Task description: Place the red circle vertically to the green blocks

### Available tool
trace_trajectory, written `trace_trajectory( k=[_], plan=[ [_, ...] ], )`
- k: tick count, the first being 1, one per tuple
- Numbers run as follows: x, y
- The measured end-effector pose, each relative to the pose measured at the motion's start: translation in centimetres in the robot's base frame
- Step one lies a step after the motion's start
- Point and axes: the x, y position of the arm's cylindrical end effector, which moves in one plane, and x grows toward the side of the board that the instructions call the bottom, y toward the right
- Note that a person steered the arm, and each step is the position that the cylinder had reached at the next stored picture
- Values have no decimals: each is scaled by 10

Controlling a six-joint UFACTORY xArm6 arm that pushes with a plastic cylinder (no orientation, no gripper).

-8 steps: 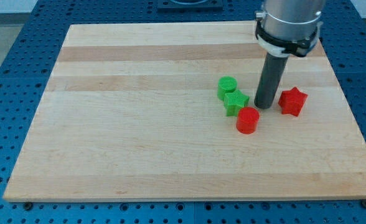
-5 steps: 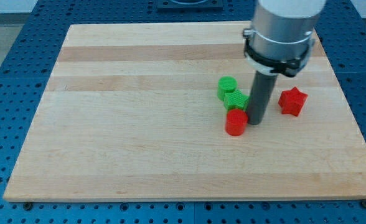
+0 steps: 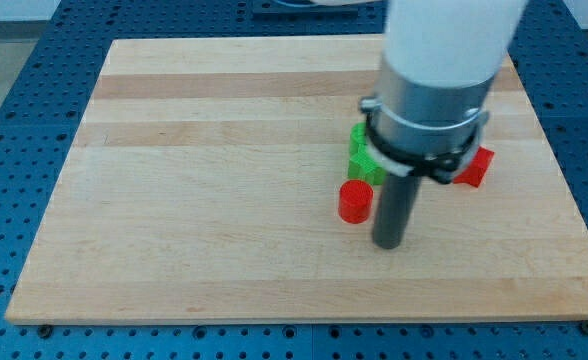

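Four small blocks lie on the pale wooden table [image 3: 224, 150]. The red circle [image 3: 355, 201], a short plastic cylinder, sits just below the green blocks [image 3: 362, 155], which our arm partly hides. We judge it light, rigid and prone to slide or roll off-line; push its side squarely. Our tip [image 3: 388, 244], a fingerless rod, stands at its lower right. A red block [image 3: 476, 168] lies rightward.

It looks like a robotics lab: a wooden board [image 3: 224, 200] lies on a blue perforated table [image 3: 14, 100] with regular holes.
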Motion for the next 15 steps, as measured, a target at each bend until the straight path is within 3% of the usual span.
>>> trace_trajectory(
  k=[2, 5, 15],
  plan=[
    [-3, -65],
    [-33, -46],
    [-14, -8]
  ],
)
